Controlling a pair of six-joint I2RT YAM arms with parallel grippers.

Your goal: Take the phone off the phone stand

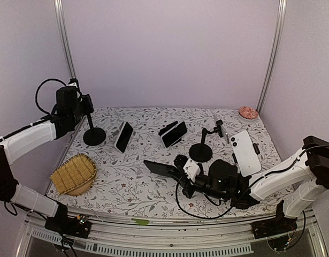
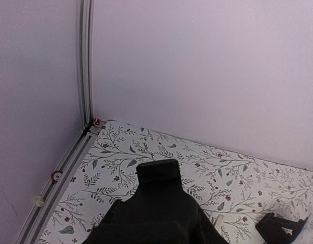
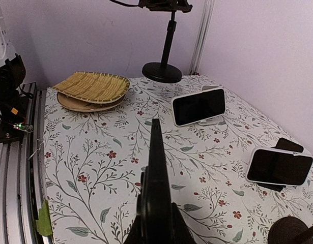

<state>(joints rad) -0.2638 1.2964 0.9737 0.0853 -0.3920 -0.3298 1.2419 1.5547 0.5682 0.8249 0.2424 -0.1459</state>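
The black phone [image 1: 158,167] sticks out leftward from my right gripper [image 1: 177,168], low over the flowered table near the middle front. In the right wrist view the phone [image 3: 157,168] shows edge-on, with the jaws shut on its near end. The black phone stand [image 1: 94,136], a round base with a thin pole, rises at the back left. My left gripper [image 1: 85,106] is up at its top, closed on the stand's head. That head [image 2: 159,203] fills the low middle of the left wrist view and hides the fingers. The stand [image 3: 169,51] carries no phone.
A woven basket [image 1: 73,174] lies at the front left. Two phones lean on small props [image 1: 124,136] [image 1: 174,134] in the middle. A second black stand [image 1: 200,152] and a white phone [image 1: 244,152] are close by my right arm. A small red dish [image 1: 248,112] sits back right.
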